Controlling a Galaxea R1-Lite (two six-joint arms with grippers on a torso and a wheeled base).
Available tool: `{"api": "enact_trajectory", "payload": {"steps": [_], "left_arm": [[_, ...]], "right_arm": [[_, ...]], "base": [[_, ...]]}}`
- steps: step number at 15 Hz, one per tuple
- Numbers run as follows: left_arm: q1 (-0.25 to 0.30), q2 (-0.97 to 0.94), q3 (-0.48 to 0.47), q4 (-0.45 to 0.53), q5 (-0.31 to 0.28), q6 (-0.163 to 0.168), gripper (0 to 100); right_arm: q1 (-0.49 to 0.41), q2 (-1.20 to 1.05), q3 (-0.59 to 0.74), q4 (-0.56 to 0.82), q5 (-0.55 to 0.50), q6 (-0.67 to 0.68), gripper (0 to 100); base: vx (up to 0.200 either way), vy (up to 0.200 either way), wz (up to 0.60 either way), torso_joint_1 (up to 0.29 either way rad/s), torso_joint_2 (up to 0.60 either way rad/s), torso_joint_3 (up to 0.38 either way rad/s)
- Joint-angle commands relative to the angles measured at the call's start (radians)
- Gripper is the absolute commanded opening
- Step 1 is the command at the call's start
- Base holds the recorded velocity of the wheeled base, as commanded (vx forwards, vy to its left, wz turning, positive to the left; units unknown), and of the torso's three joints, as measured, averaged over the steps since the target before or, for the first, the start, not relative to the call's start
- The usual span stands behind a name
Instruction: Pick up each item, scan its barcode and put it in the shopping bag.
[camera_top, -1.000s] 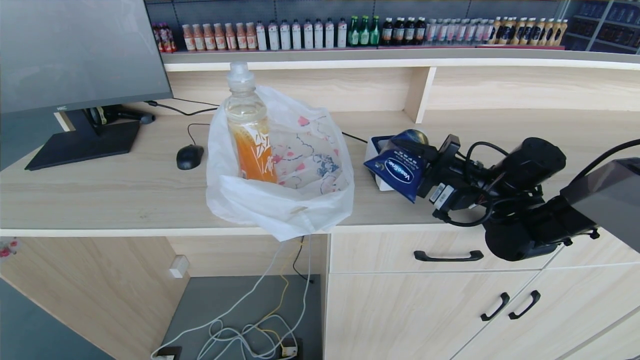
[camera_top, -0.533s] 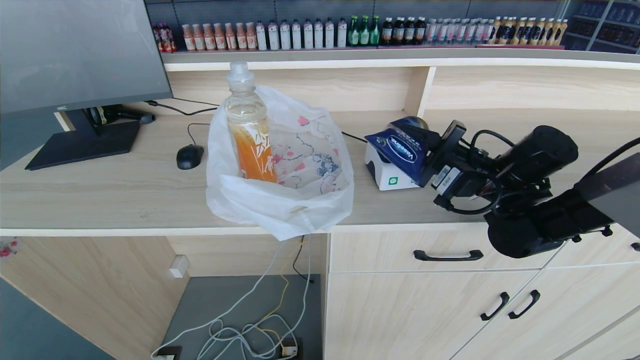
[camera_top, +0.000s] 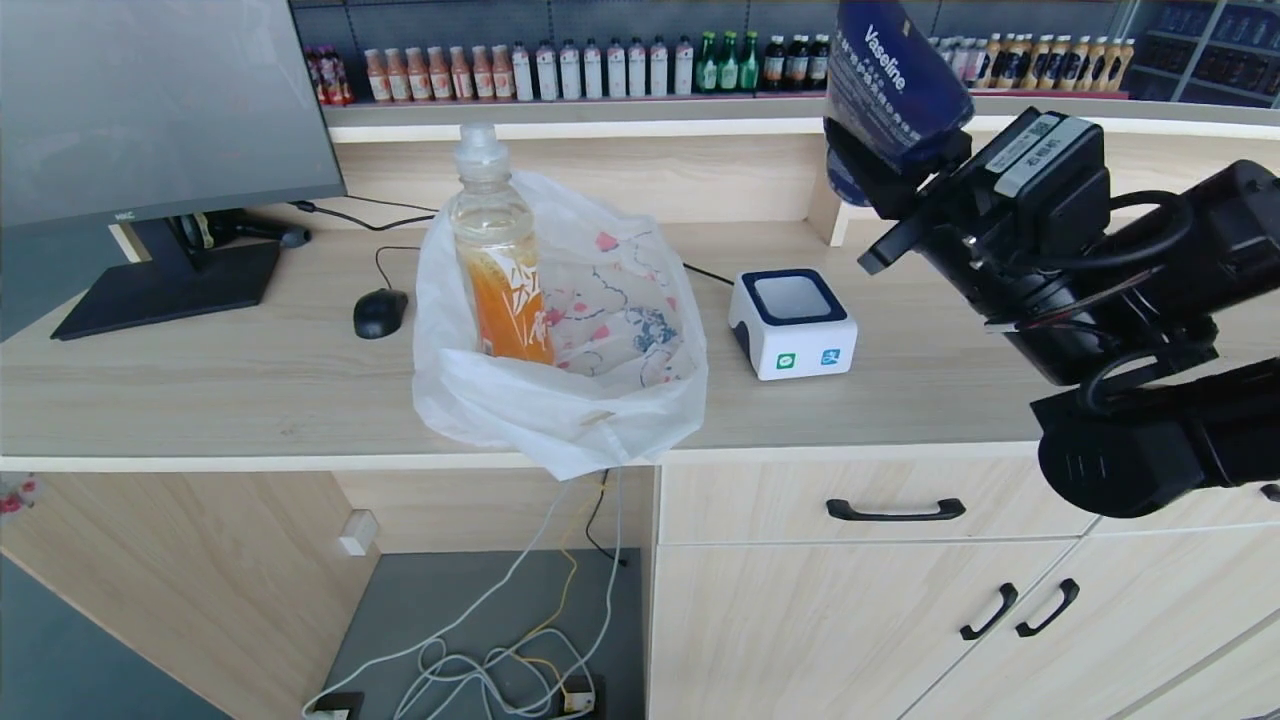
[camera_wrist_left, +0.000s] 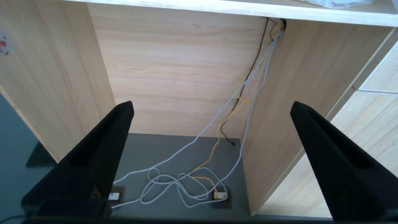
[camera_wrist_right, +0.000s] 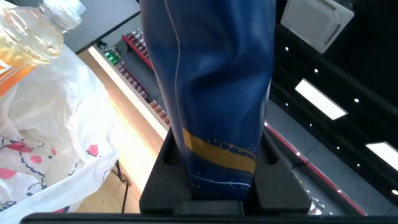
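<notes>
- While we watched, our right gripper (camera_top: 888, 165) kept holding the blue pouch (camera_top: 895, 75) by its lower end, the rest sticking up past the fingers.
- We saw it held high, right of the shopping bag (camera_top: 480, 400) and the scanner (camera_top: 792, 322).

Raised the dark blue soft plastic pouch (camera_top: 897, 82), gripped in the right claw (camera_top: 889, 163), from just over the white cube-shaped scanner (camera_top: 793, 328) to high above the tabletop (camera_top: 200, 385).

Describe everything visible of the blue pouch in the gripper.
The blue pouch is a soft, glossy dark-blue pack with white lettering and a gold band near its lower end. It is held roughly upright, clear of the counter. The right gripper is shut on its lower end; nothing else touches it.
</notes>
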Motion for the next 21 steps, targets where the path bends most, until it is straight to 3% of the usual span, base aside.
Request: {"api": "enact_trajectory", "payload": {"steps": [1,5,10,16,21], "left_arm": [[0.0,0.0,0.0,0.0,0.0,0.0,100],[0.0,0.0,0.0,0.0,0.0,0.0,100],[0.0,0.0,0.0,0.0,0.0,0.001,100],[0.0,0.0,0.0,0.0,0.0,0.0,100],[0.0,0.0,0.0,0.0,0.0,-0.005,100]], "right_arm": [[0.021,-0.085,0.062,-0.001,-0.047,0.052,0],[0.051,-0.106,0.196,-0.001,-0.114,0.298,0],[0.044,-0.08,0.185,-0.001,-0.157,0.52,0],[0.09,-0.073,0.196,-0.001,-0.371,0.641,0],[0.122,-0.056,0.214,-0.001,-0.387,0.666,0]], "base": [[0.0,0.0,0.0,0.0,0.0,0.0],[0.0,0.0,0.0,0.0,0.0,0.0],[0.0,0.0,0.0,0.0,0.0,0.0],[0.0,0.0,0.0,0.0,0.0,0.0],[0.0,0.16,0.0,0.002,0.0,0.003]]}}
